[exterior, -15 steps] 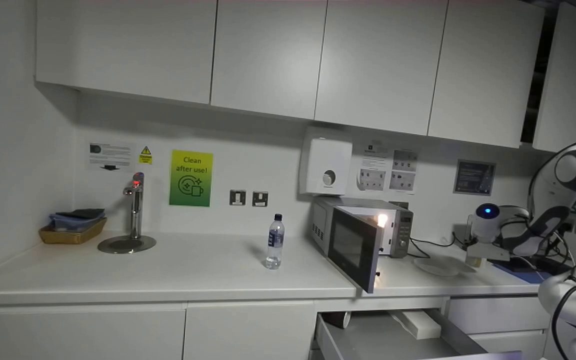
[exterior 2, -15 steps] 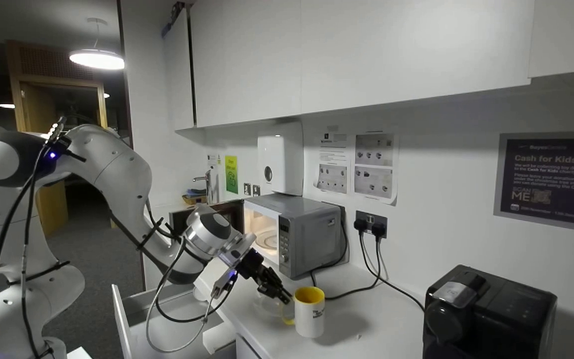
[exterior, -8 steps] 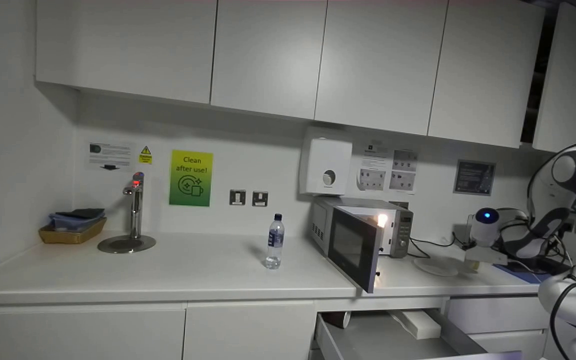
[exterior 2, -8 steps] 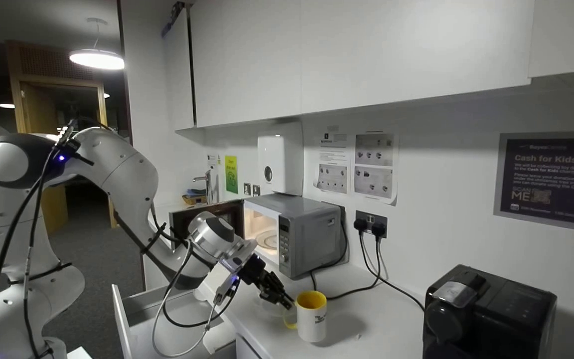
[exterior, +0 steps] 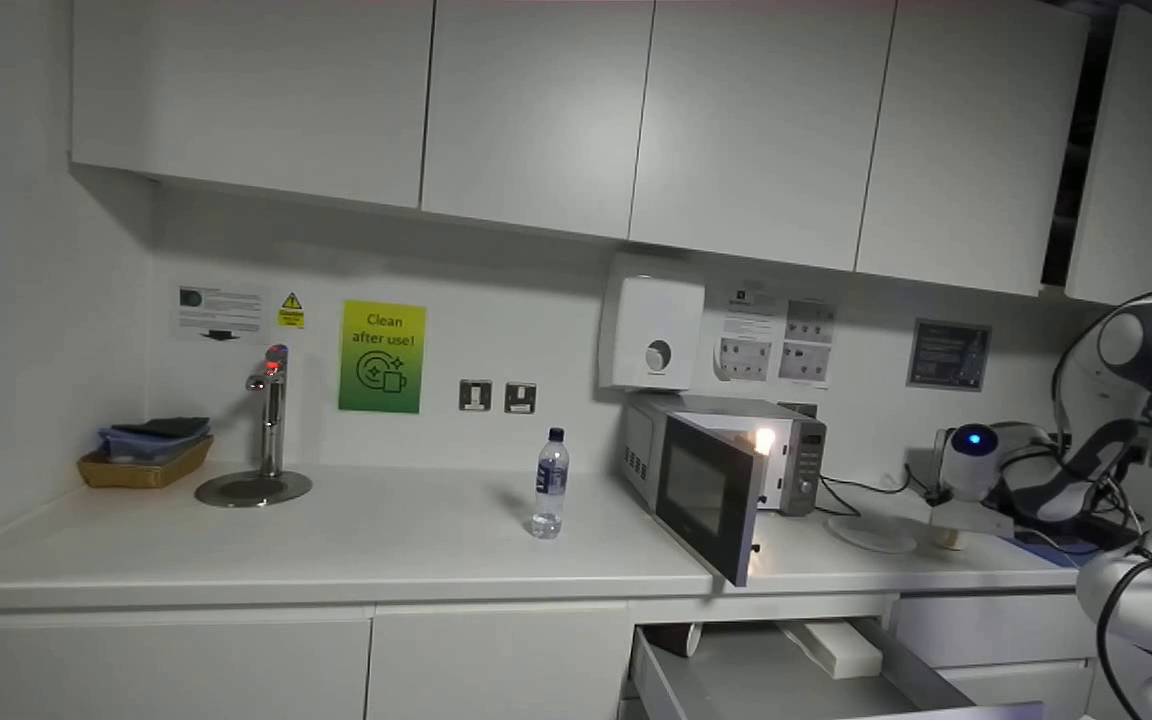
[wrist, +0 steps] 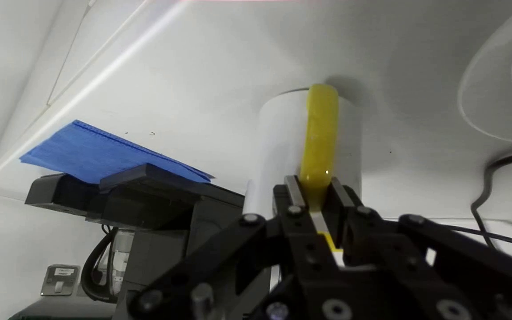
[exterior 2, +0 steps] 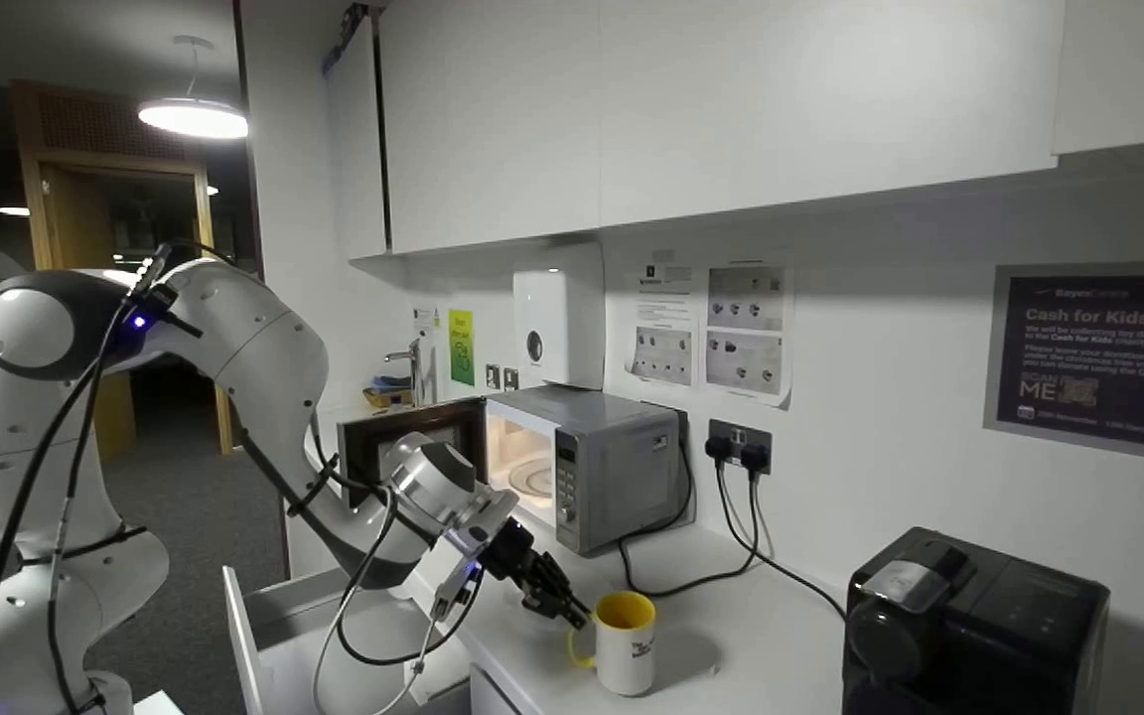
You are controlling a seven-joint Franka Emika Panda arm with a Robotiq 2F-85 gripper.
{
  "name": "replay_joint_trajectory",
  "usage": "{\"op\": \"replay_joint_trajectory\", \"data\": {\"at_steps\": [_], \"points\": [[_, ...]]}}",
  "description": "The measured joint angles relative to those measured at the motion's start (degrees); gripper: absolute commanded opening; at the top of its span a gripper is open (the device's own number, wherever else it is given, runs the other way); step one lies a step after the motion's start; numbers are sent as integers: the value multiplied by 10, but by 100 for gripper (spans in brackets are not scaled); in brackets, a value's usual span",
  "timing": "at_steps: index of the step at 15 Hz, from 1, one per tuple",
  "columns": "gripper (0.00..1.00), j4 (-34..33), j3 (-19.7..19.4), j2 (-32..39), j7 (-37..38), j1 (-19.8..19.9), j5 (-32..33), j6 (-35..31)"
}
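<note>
A white mug [exterior 2: 624, 663] with a yellow inside and yellow handle is upright at the worktop in an exterior view. My gripper [exterior 2: 577, 613] reaches down at a slant to its handle side. In the wrist view my gripper [wrist: 314, 191] has its pads on both sides of the yellow handle [wrist: 320, 129], shut on it. The mug's white body [wrist: 278, 133] shows behind the handle, with a shadow by its base. I cannot tell whether the base touches the worktop. In an exterior view the arm hides most of the mug.
A microwave [exterior 2: 622, 477] stands with its door [exterior: 706, 490] open. Below is an open drawer [exterior: 746, 685]. A clear round plate [exterior: 871, 534] lies near the microwave. A black coffee machine [exterior 2: 979, 636] and blue cloth [wrist: 100, 151] are beside the mug. A bottle [exterior: 550, 490] stands farther along.
My gripper and the mug have moved together, lower and slightly right in the exterior view that shows the mug. The arm has followed; the other things stand as before.
</note>
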State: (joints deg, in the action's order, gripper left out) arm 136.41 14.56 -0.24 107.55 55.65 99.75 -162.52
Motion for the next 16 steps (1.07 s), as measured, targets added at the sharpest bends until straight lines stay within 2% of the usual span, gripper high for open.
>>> {"op": "replay_joint_trajectory", "data": {"at_steps": [6,7,8,15,16], "points": [[4,-10,-1,15,6,0,12,0],[42,-12,-1,16,6,0,14,-1],[43,-13,-1,16,6,0,15,-2],[95,-34,-3,17,6,0,19,-14],[99,-35,-4,17,6,0,19,-17]]}}
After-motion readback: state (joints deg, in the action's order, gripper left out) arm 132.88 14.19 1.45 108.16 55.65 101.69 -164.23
